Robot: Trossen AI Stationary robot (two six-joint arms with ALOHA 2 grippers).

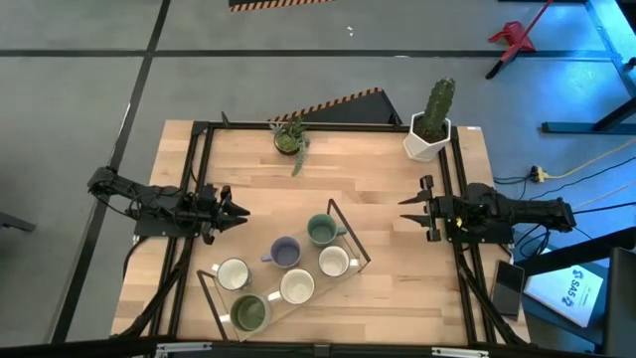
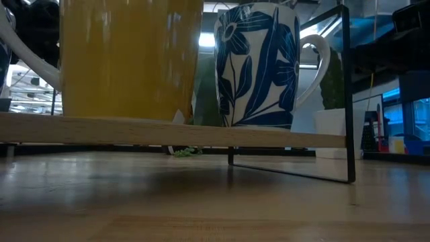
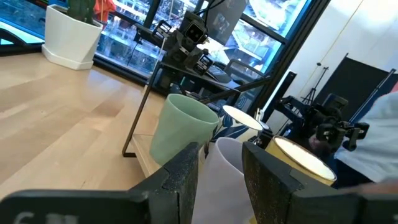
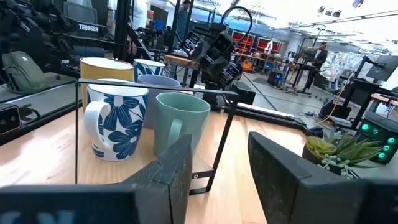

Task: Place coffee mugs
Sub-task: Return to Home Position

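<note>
**Item 1. Surface.** A light wooden table [image 1: 378, 179] edged by a black metal frame is recorded.

**Item 2. Rack.** A low wooden shelf board on black wire uprights [image 2: 201, 132] is set slantwise on the near middle of the table.

**Item 3. Mugs, six, all upright on the shelf in two rows of three.**
- Far row:
  - a white ceramic mug [image 1: 232, 274] is placed at the left end;
  - a lavender ceramic mug [image 1: 285, 253] is placed in the middle;
  - a teal-green ceramic mug [image 1: 320, 231] is placed at the right end.
- Near row:
  - an olive-green ceramic mug [image 1: 248, 312] is placed at the left end;
  - a second white mug [image 1: 296, 286] is placed in the middle;
  - a third white mug [image 1: 333, 263] is placed at the right end.
- From table height, a white mug with a blue flower pattern [image 2: 259, 67] is seen beside a mustard-yellow mug wall [image 2: 127, 60]. Which of the listed mugs these are cannot be told.

**Item 4. Left gripper** [image 1: 241, 212]. It is held over the table's left side, apart from the shelf and pointed inward. It is released, with the fingers [image 3: 186, 171] parted.

**Item 5. Right gripper** [image 1: 405, 211]. It is held over the table's right side, well apart from the mugs. It is likewise released, with the fingers [image 4: 177, 168] spread.

**Item 6. Other.**
- A white hexagonal pot with a green cactus [image 1: 429, 139] is kept at the far right corner.
- A small green potted plant [image 1: 290, 137] is kept at the far edge.
</note>
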